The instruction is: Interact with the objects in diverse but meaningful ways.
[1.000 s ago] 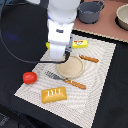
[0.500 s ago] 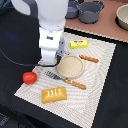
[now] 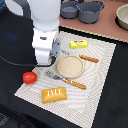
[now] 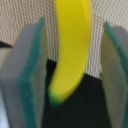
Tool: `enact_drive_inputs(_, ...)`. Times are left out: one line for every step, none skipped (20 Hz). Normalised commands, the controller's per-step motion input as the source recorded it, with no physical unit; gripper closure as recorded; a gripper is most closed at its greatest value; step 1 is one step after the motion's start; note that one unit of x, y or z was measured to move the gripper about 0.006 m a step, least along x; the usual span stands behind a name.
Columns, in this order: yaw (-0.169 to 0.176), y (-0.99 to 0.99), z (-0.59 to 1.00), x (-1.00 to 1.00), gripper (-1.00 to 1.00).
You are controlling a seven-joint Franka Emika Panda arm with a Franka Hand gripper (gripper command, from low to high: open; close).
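A striped cloth mat (image 3: 97, 80) lies on the dark table (image 3: 117, 107), and a round tan plate (image 3: 70, 66) rests on it. A wooden-handled fork (image 3: 67, 80) lies just beside the plate, a wooden-handled knife (image 3: 87, 58) on its other side. Two grey pots (image 3: 82, 10) stand at the back.

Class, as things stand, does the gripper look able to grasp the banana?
Probably yes: the wrist view shows the banana lying between the open jaws of the gripper, with nothing between either pad and the fruit.

Black table (image 3: 15, 45): striped placemat (image 3: 102, 75), tomato (image 3: 29, 77), grey pots (image 3: 82, 10).
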Motion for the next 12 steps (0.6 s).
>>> enact_drive_inputs(0.000, 0.16, 0.16, -0.41, -1.00)
enact_drive_inputs(0.000, 0.19, 0.15, -0.32, -1.00)
enact_drive_inputs(0.000, 0.18, 0.23, -0.32, -1.00)
enact_drive_inputs(0.000, 0.08, 0.39, -0.27, -1.00)
enact_drive_inputs(0.000, 0.00, 0.46, -0.27, -1.00)
enact_drive_inputs(-0.001, -0.04, 0.49, -0.27, -1.00)
enact_drive_inputs(-0.016, -0.14, 0.55, -0.25, -1.00)
enact_drive_inputs(-0.031, -0.22, 0.60, -0.18, -1.00)
enact_drive_inputs(-0.051, -0.31, 0.65, -0.15, -1.00)
enact_drive_inputs(-0.056, -0.35, 0.67, -0.15, -1.00)
enact_drive_inputs(-0.058, -0.37, 0.70, -0.08, -1.00)
enact_drive_inputs(-0.064, -0.42, 0.71, -0.01, -1.00)
